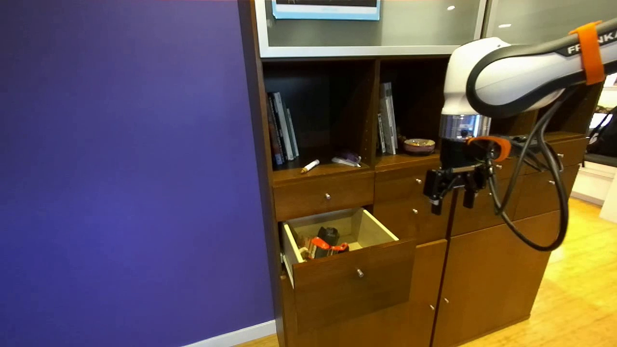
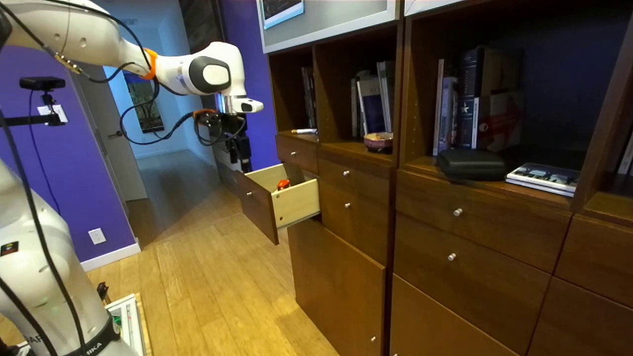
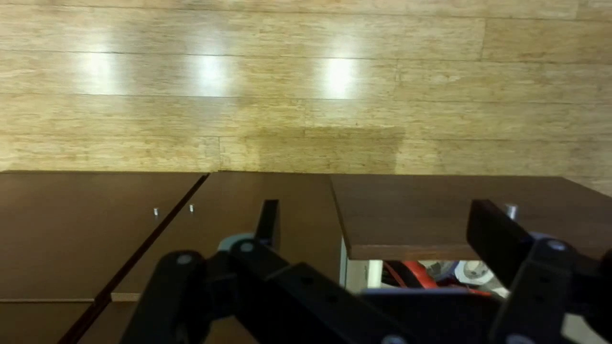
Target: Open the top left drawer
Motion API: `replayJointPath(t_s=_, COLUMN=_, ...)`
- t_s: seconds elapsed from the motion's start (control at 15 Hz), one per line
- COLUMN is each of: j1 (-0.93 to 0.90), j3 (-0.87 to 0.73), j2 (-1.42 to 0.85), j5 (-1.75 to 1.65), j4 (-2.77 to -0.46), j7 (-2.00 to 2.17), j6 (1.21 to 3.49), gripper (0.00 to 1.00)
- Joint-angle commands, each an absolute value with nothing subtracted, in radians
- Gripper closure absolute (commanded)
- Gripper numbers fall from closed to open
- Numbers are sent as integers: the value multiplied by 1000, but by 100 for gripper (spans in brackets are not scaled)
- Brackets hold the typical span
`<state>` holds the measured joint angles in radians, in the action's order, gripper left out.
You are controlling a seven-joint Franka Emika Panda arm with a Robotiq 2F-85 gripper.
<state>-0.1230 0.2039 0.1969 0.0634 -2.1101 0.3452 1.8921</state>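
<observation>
The top left drawer is a shallow brown front with a small metal knob. It is shut, below the left open shelf. It also shows shut in an exterior view, and its inside is hidden. I do not see it in the wrist view. My gripper points down with its fingers apart and nothing between them. It hangs in front of the cabinet, apart from the knob. In an exterior view the gripper is above the outer end of the open lower drawer. In the wrist view the fingers are wide apart.
The deeper drawer directly below is pulled out, with red and black things inside. Its front shows under my fingers. A marker lies on the shelf above. A bowl stands on the neighbouring shelf.
</observation>
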Motion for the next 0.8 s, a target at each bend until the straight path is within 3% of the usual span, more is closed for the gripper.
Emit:
replayJointPath(t_s=0.0, j1=-142, j3=245, j2=13, j5=11, j4=-1927, j7=475, j6=1943, gripper=0)
replayJointPath(t_s=0.47, j1=-263, j3=228, j2=-306, j5=-127, j4=-1571, j7=630, j6=1946, gripper=0)
replayJointPath(t_s=0.53, j1=-239, j3=214, j2=-211, j5=-71, j4=-1700, j7=562, j6=1970, gripper=0)
replayJointPath(t_s=0.73, j1=-279, j3=207, j2=-292, j5=-94, j4=-1609, j7=600, j6=1970, gripper=0)
